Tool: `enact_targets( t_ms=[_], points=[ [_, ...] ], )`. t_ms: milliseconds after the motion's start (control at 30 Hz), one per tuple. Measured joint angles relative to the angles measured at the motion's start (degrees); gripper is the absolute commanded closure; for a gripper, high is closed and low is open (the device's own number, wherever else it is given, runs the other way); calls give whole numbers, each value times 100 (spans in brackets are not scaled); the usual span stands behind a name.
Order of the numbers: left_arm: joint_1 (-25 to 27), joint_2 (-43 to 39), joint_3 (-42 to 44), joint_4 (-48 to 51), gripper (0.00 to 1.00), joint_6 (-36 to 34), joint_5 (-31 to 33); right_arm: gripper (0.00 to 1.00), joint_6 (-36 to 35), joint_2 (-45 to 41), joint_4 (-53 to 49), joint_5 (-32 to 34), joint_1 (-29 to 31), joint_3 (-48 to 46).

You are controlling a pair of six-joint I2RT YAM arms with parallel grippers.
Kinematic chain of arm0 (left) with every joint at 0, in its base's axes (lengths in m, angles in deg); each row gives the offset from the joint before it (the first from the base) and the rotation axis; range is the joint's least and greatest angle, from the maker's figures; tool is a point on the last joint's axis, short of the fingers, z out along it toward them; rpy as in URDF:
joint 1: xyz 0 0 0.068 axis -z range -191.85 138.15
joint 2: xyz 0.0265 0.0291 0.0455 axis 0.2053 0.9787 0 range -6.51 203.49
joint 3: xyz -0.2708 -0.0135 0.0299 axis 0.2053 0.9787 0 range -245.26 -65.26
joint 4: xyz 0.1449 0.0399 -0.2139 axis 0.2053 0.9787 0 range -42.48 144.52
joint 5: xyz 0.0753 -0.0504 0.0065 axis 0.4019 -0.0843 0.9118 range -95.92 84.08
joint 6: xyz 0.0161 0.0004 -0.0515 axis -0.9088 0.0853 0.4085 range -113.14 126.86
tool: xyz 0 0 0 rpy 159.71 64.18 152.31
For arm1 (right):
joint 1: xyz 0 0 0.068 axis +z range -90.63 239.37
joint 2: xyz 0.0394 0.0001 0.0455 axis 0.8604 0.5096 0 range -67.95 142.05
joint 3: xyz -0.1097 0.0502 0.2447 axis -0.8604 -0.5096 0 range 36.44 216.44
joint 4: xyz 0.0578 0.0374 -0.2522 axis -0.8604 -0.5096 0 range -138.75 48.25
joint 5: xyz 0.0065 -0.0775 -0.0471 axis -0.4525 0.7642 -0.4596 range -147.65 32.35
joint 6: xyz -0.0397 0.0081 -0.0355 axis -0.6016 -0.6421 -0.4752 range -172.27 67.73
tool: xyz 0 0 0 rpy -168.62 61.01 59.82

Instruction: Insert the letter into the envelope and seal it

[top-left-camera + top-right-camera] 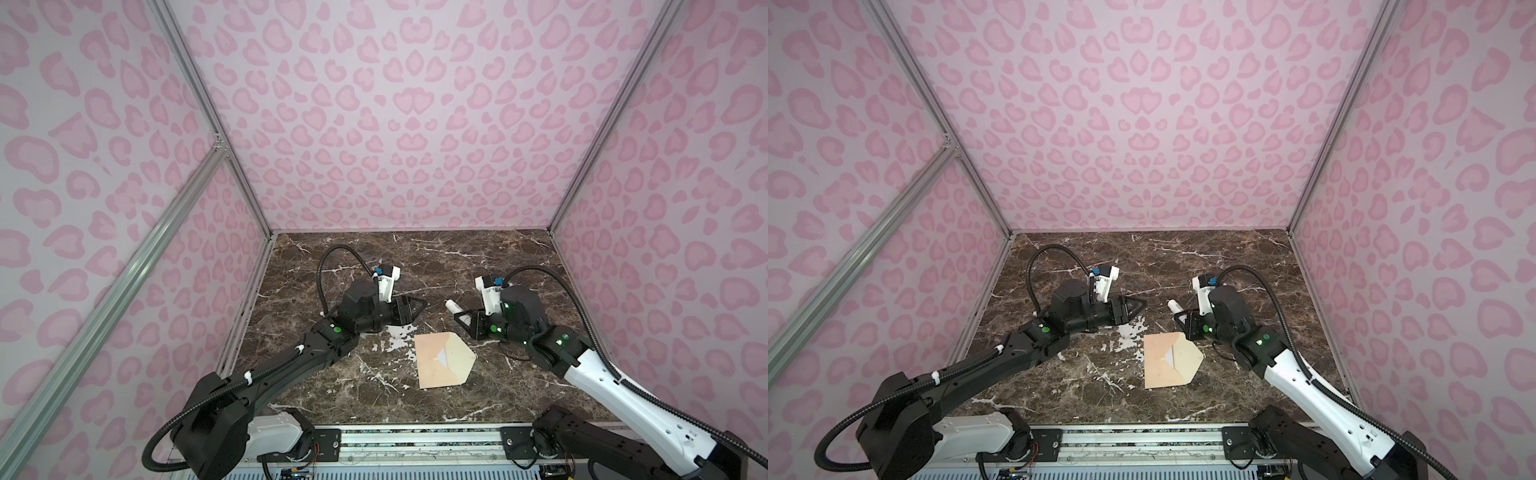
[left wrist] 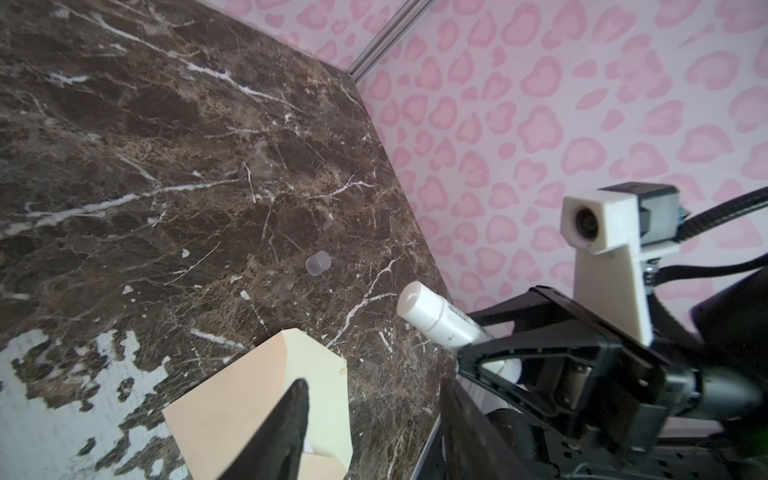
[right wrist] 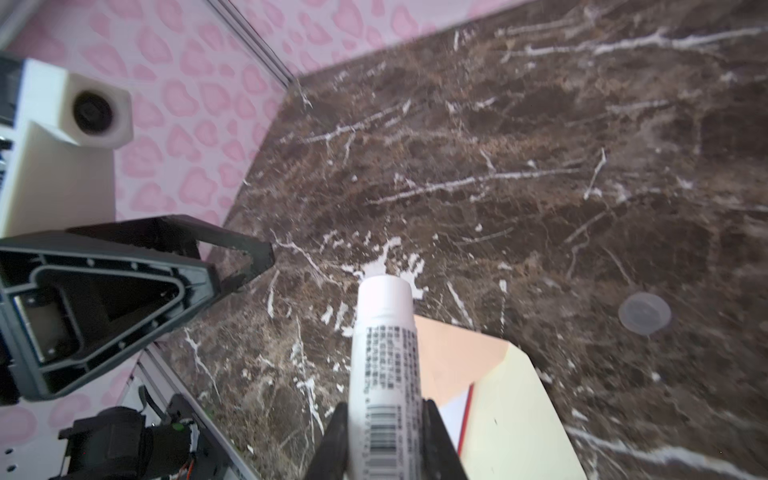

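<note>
- The right gripper (image 3: 384,415) is clamped on a white glue stick (image 3: 383,345). Its jaws press the printed barrel, and the uncapped end sticks out past the fingertips.
- It hangs above the table, just beyond the envelope's far corner in both top views.
- The left gripper (image 1: 419,305) hovers off the surface opposite, its tip pointing toward the right one. Its jaws appear to stand apart with nothing between them, though its own wrist view shows them only partly.
- The envelope (image 1: 428,368) lies flat on the marble table (image 1: 478,257), nearer the camera than both grippers. Its flap (image 1: 459,353) is folded open toward the right arm, pale inner face up.
- The letter (image 3: 451,415) sits inside the envelope. Only a white sliver with a red edge shows at the mouth.
- A small translucent cap (image 3: 644,312) lies on the table apart from the envelope, touching nothing.
</note>
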Motion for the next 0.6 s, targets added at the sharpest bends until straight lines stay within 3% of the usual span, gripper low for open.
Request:
enact_targets(
  t_ms=[133,300,600],
  points=[
    [24,-208,197,-498,33,319,24,100,205,-498,1805,181,39,-990],
    [188,-173,313,-1244,27,706,35,100,127,-608,3342,420,291,-1467],
    [597,348,116,-2385,21,1073,46,100,-501,-452,4833,868,927,-1722]
  ],
)
